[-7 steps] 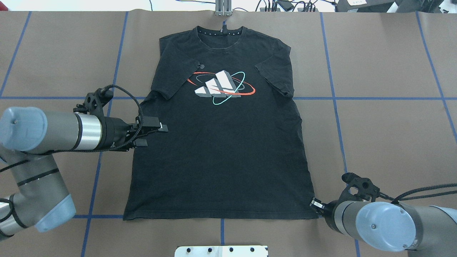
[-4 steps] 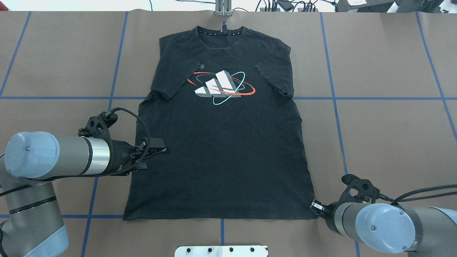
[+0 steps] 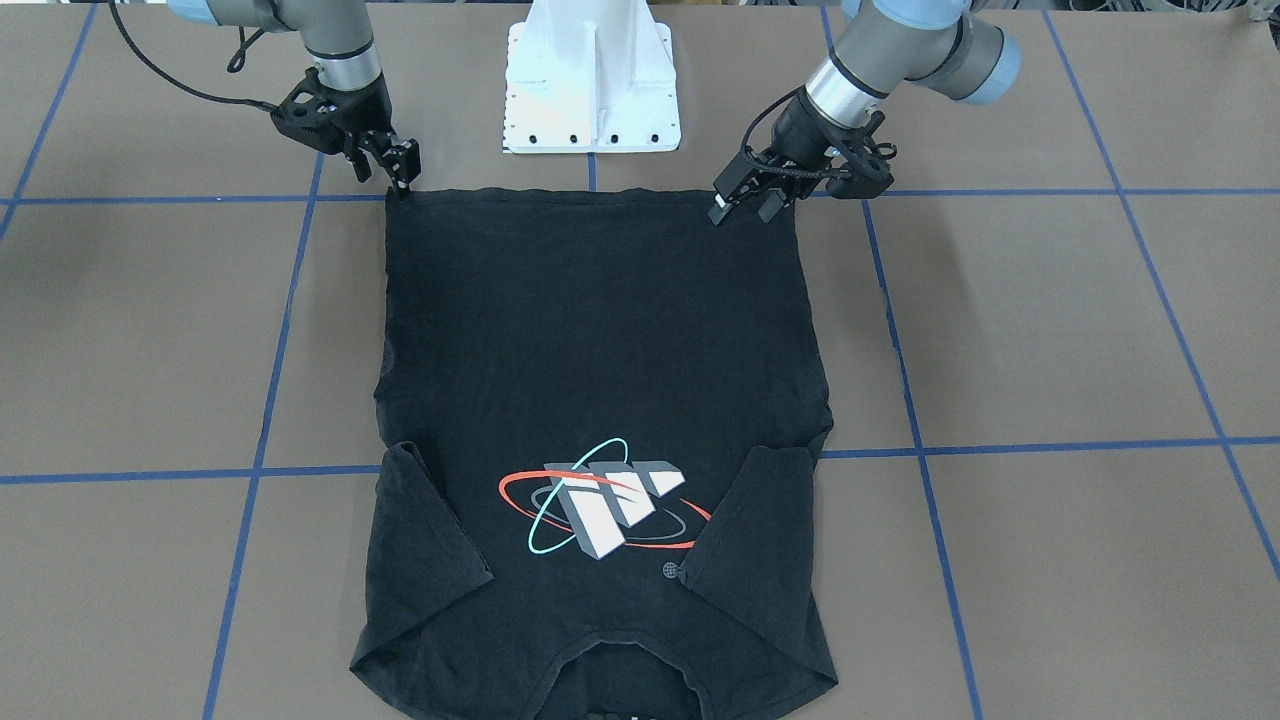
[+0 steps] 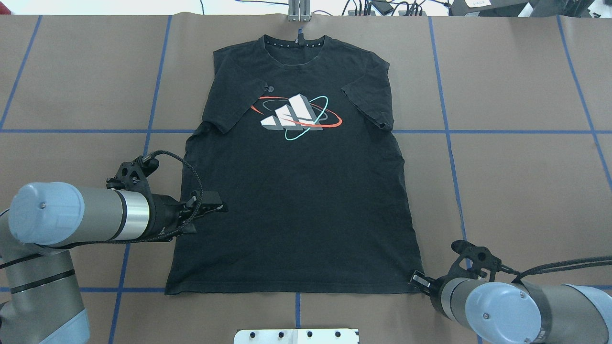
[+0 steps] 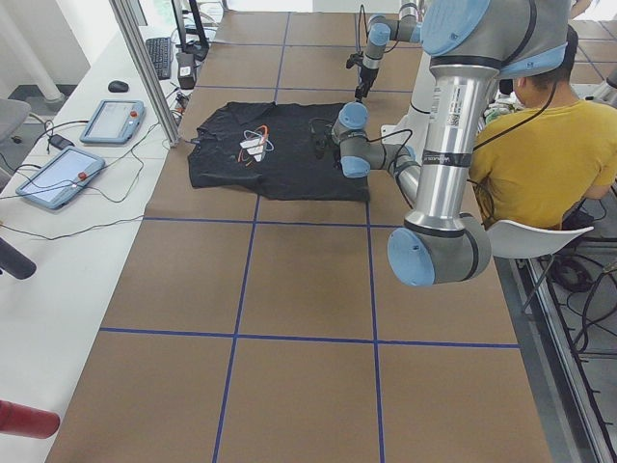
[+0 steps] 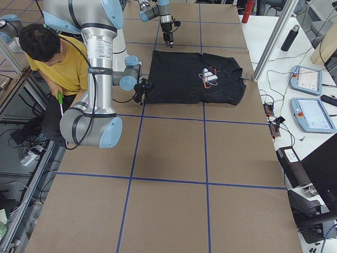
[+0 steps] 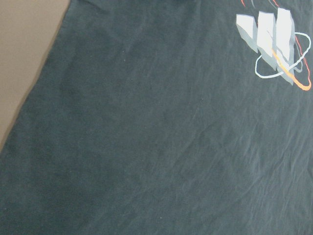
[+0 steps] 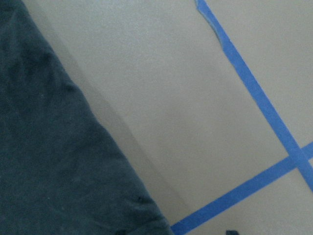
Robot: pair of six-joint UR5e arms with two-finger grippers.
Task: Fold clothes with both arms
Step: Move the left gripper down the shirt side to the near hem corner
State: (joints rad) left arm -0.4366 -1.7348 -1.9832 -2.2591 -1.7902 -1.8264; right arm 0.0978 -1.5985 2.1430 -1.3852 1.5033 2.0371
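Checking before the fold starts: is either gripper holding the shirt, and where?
Nothing clearly held. The T-shirt lies flat; the left gripper is open above it; the right gripper is at a hem corner, grip unclear.

Black T-shirt (image 5: 289,174) flat on brown table (image 5: 299,289), left arm (image 5: 448,125) alongside, person (image 5: 530,145) in yellow behind

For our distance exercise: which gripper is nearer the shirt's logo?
Left. The left gripper hangs over the shirt, short of the logo; the right gripper is at the hem corner.
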